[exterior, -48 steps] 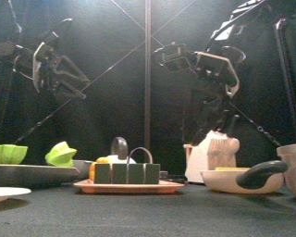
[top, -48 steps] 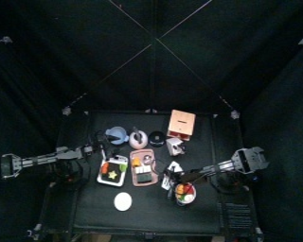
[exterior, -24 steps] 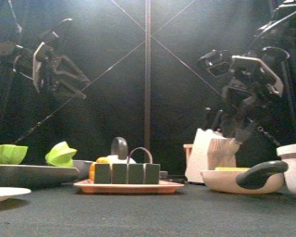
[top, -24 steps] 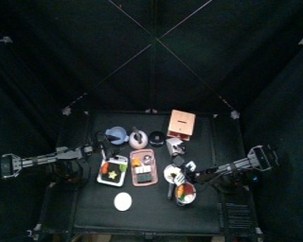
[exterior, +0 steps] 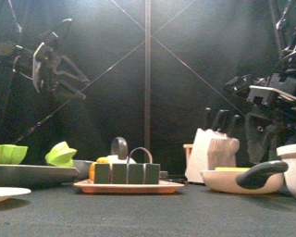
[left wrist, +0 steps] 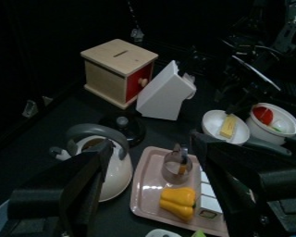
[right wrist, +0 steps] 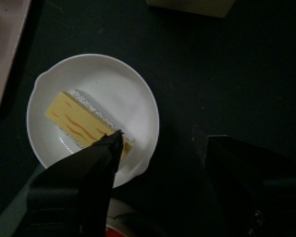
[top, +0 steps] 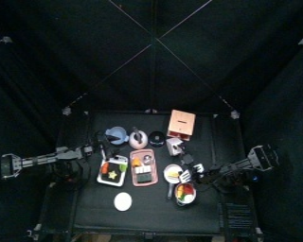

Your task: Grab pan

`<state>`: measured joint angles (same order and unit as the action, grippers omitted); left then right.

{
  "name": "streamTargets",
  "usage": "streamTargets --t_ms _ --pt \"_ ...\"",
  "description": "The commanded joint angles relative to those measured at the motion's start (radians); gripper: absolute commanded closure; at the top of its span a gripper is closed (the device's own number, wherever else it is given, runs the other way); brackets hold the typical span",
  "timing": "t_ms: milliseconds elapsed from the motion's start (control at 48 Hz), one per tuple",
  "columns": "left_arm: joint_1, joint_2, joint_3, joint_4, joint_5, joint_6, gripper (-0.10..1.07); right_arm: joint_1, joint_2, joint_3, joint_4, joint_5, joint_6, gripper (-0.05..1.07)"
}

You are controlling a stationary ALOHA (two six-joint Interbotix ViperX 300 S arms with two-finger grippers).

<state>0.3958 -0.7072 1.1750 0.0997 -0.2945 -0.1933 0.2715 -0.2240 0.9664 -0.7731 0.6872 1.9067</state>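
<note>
The pan, a pale shallow dish with a dark handle, sits at the right end of the counter, just right of the pink tray and beside a white pot. Nothing grips it yet. The right claw hangs spread wide over the pan, which holds a yellow slice. The left claw waits apart, left of the tray, jaws spread and empty. Lowering onto the handle and closing remain.
</note>
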Motion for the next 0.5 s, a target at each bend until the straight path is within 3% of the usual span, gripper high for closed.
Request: streamTargets --t_ms 0,479 --pt "0.003 -0.002 -0.012 -0.002 -0.006 0.002 -0.02 0.0 0.012 -0.009 -0.012 -0.015 0.017 0.1" --pt "0.003 -0.002 -0.012 -0.002 -0.005 0.002 -0.02 -0.006 0.031 -0.009 -0.023 -0.012 0.028 0.11"
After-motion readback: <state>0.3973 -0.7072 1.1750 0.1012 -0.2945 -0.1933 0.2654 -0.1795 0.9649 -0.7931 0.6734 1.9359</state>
